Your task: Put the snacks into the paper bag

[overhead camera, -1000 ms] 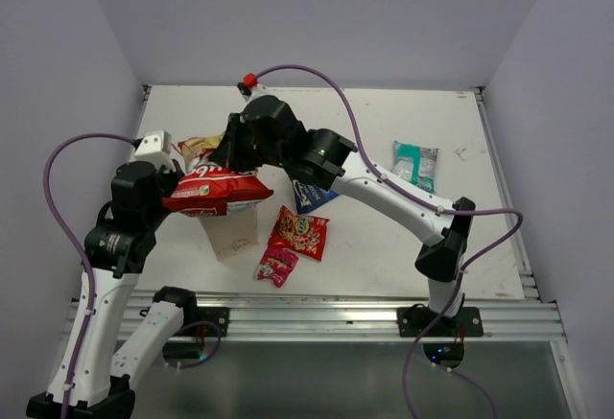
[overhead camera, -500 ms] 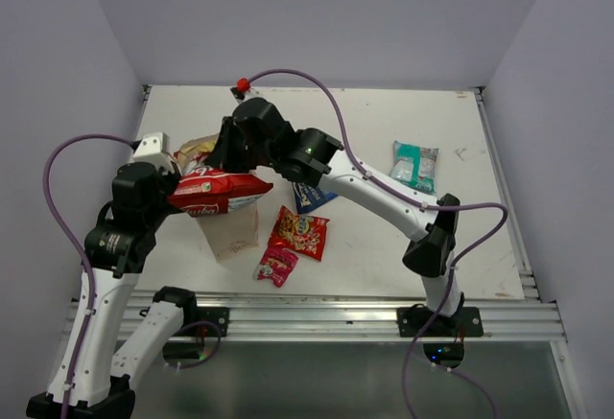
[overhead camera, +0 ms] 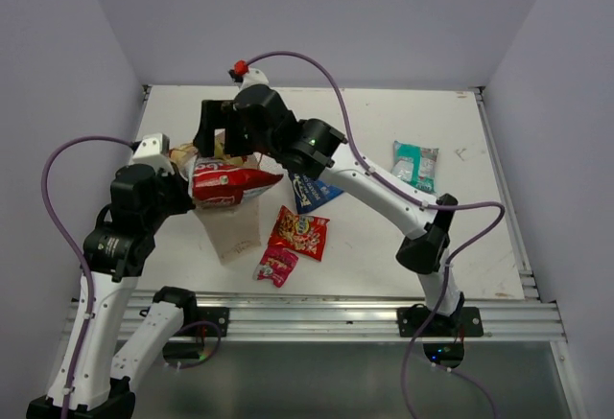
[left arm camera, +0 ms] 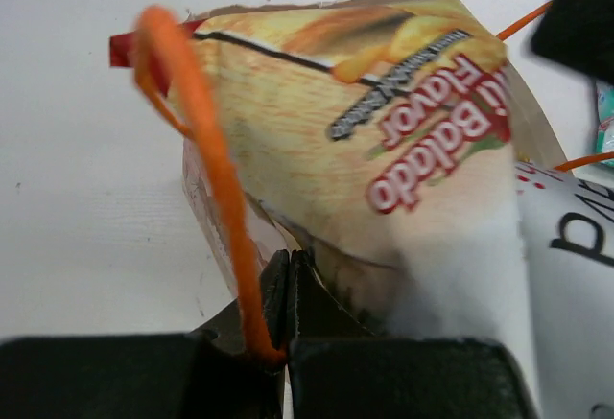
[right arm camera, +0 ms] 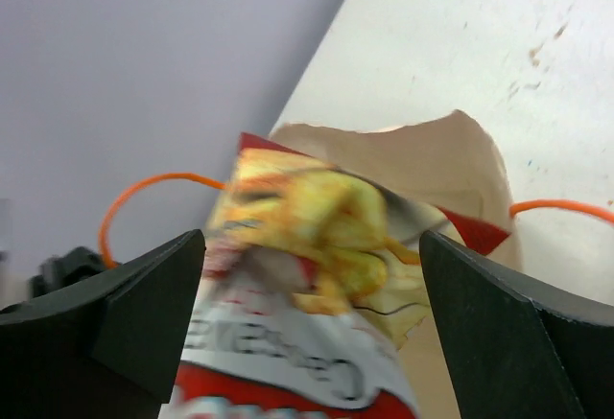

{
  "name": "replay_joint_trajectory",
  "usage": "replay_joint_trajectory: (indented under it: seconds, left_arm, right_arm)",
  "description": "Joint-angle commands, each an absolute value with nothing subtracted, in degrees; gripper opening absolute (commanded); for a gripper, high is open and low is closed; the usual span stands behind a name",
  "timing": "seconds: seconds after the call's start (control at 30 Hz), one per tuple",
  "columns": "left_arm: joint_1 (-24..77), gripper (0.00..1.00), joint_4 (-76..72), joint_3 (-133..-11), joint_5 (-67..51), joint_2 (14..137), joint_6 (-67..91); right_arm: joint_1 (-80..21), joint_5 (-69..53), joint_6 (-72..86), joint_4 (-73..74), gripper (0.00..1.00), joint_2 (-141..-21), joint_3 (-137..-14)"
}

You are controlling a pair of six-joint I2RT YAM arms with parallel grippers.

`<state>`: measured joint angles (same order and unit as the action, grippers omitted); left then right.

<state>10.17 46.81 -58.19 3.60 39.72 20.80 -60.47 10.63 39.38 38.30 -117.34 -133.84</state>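
Observation:
The tan paper bag [overhead camera: 233, 230] stands upright at the left of the table. My left gripper [overhead camera: 187, 172] is shut on the paper bag's left rim [left arm camera: 317, 290], right beside an orange string handle [left arm camera: 206, 151]. The large red-and-white chip bag [overhead camera: 228, 185] sits tilted in the bag's mouth, its upper part sticking out [left arm camera: 384, 141]. My right gripper [overhead camera: 226, 143] hangs just above it, open, with the chip bag [right arm camera: 317, 285] loose and blurred between the wide-spread fingers [right arm camera: 144, 318]. On the table lie the red packet [overhead camera: 299, 233], pink packet [overhead camera: 276, 266], dark blue packet [overhead camera: 313, 192] and teal-and-white packet [overhead camera: 414, 164].
Purple cables [overhead camera: 297, 59] loop over both arms. The table's raised edge and grey walls [overhead camera: 317, 16] close in the back and both sides. A metal rail [overhead camera: 317, 318] runs along the near edge by the arm bases.
My right gripper has opened and let go of the chip bag, which shifted right but still lies across the bag's mouth. The right arm shifted a little toward the table's far edge.

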Motion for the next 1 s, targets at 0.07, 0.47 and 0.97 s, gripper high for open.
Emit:
replay_joint_trajectory:
  seconds: [0.07,0.47,0.97]
  left_arm:
    - [10.63,0.00,44.30,-58.27,1.49,39.29,20.21]
    - [10.63,0.00,44.21,-58.01,1.32,39.81,20.21]
    - [10.99,0.00,44.56,-58.62,2.02,40.52,20.13]
  right_arm:
    - [-60.47,17.22,32.44,31.55,0.99,-106.97,-135.79]
    - [-60.64,23.45,29.37,37.08,0.99,-96.96,-127.19]
    - [-41.92,15.66,27.25,27.52,0.99,-93.41,-83.41]
